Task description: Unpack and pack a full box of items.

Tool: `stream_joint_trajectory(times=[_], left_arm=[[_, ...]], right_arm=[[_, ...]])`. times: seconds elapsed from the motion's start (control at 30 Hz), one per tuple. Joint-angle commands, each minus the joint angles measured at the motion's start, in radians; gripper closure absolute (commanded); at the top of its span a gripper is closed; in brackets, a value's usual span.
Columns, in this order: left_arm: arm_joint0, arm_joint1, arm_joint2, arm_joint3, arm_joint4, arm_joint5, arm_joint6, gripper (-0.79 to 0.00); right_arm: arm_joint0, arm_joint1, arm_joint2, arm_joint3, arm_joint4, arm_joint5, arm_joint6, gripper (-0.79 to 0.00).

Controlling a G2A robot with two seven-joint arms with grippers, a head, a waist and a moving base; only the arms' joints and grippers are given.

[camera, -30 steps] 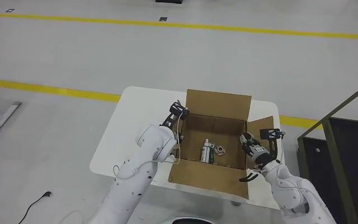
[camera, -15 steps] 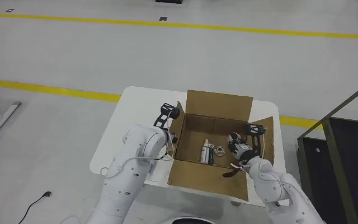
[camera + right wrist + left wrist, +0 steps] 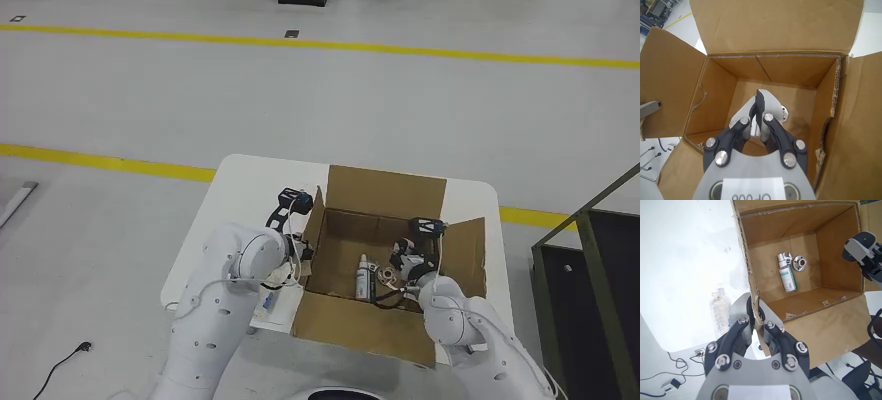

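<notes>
here, left gripper (image 3: 754, 313) tight on box (image 3: 810, 332) edge, right gripper (image 3: 757, 106) inside

- White table (image 3: 235, 195) with rounded corners, in the middle of the top view.
- Open cardboard box (image 3: 385, 188) standing on its right half, flaps spread.
- Clear plastic bottle (image 3: 719, 311) lying on the tabletop, just left of the box toward the lower edge.

Open box (image 3: 791, 70) beneath closed right fingers (image 3: 760, 106)
</notes>
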Motion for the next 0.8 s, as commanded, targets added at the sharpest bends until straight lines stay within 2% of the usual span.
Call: stream_joint_trajectory(times=[0.0, 0.03, 0.17, 0.3, 0.37, 0.43, 0.5, 0.6, 0.67, 0.77], left_arm=[[-0.006, 0.001, 0.0, 0.005, -0.008, 0.0, -0.001, -0.64], [-0.011, 0.003, 0.005, 0.008, 0.008, -0.003, -0.003, -0.785], [-0.019, 0.005, 0.016, 0.012, 0.005, 0.003, 0.008, -0.785], [-0.026, 0.008, 0.02, 0.013, 0.01, 0.002, 0.012, -0.785], [-0.028, 0.01, 0.02, 0.011, 0.007, 0.006, 0.013, -0.785], [-0.029, 0.012, 0.02, 0.012, 0.011, 0.008, 0.01, -0.785], [-0.029, 0.014, 0.02, 0.014, 0.015, 0.01, 0.011, -0.785], [-0.029, 0.018, 0.019, 0.015, 0.02, 0.017, 0.011, -0.785], [-0.028, 0.019, 0.019, 0.016, 0.022, 0.021, 0.013, -0.785], [-0.029, 0.022, 0.019, 0.018, 0.025, 0.027, 0.015, -0.785]], right_arm=[[-0.008, 0.001, 0.004, -0.001, -0.007, -0.02, -0.007, 0.0], [-0.01, 0.002, 0.005, -0.007, -0.011, -0.031, 0.006, 0.0], [0.01, -0.003, -0.032, -0.019, -0.041, -0.026, 0.067, 0.0], [0.083, -0.022, -0.124, 0.044, -0.077, 0.038, 0.131, 0.0], [0.13, -0.035, -0.177, 0.086, -0.103, 0.066, 0.151, -0.191], [0.171, -0.049, -0.219, 0.131, -0.111, 0.099, 0.165, -0.194], [0.206, -0.063, -0.248, 0.178, -0.109, 0.14, 0.169, -0.24], [0.246, -0.083, -0.277, 0.239, -0.079, 0.179, 0.171, -0.262], [0.269, -0.093, -0.291, 0.287, -0.07, 0.19, 0.169, -0.326], [0.299, -0.109, -0.309, 0.352, -0.049, 0.194, 0.161, -0.326]])
